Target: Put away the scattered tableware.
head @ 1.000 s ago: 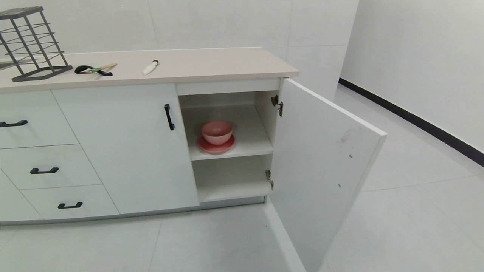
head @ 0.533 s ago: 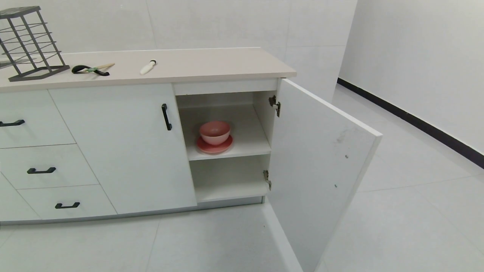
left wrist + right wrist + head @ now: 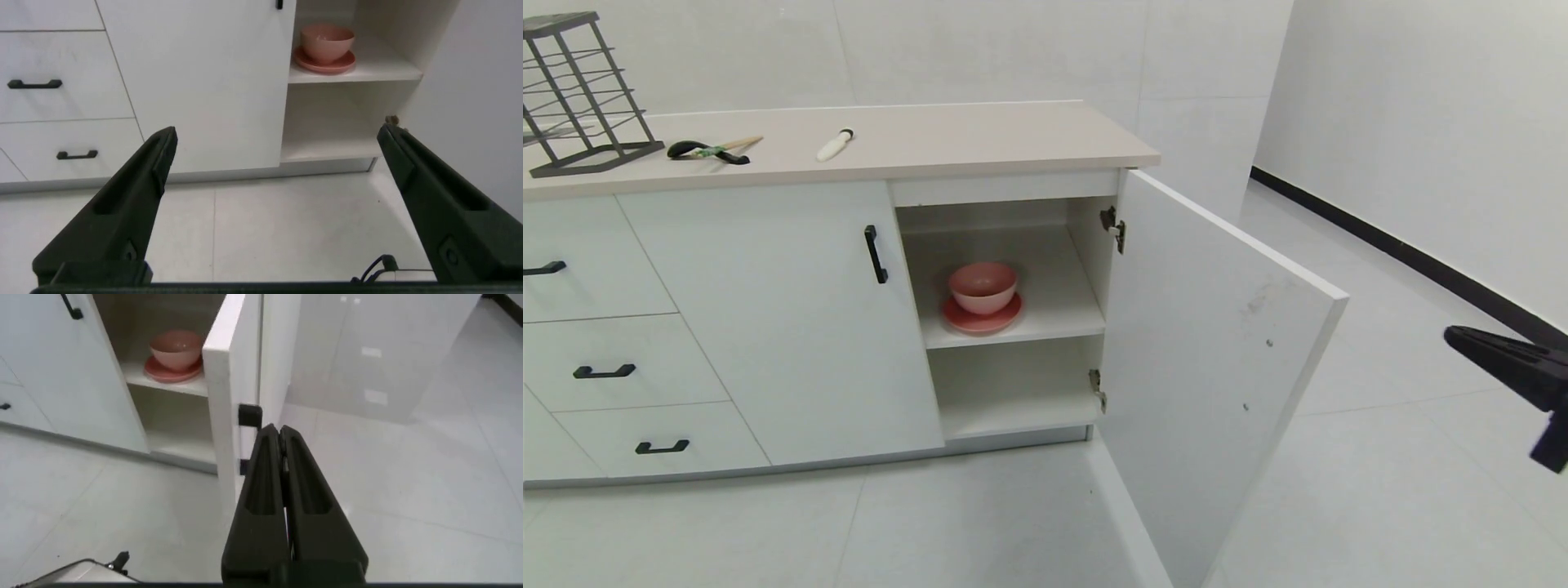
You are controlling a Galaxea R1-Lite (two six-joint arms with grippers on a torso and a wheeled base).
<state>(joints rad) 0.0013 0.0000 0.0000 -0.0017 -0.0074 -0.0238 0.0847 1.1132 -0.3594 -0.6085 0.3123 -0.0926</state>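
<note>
A pink bowl [image 3: 982, 286] sits on a red plate [image 3: 980, 317] on the upper shelf of the open cupboard. On the countertop [image 3: 980, 139] lie a black-headed utensil with a wooden handle [image 3: 709, 149] and a white-handled utensil [image 3: 834, 145]. My left gripper [image 3: 278, 135] hangs open and empty above the floor, facing the cupboard, with the bowl [image 3: 327, 41] and plate [image 3: 325, 62] ahead. My right gripper [image 3: 279, 433] is shut and empty, close to the outer edge of the open door [image 3: 233, 376]. It shows in the head view as the right gripper [image 3: 1455, 335], to the right of the door.
The cupboard door [image 3: 1217, 343] stands swung out wide over the floor, with a black handle [image 3: 249, 416] on its outer face. The left door [image 3: 784, 318] and drawers [image 3: 596, 327] are closed. A dark wire rack [image 3: 580, 90] stands at the counter's far left. The lower shelf [image 3: 1013, 408] is bare.
The head camera has shifted, sliding the whole scene slightly left. My right gripper has come into the head view at the right edge.
</note>
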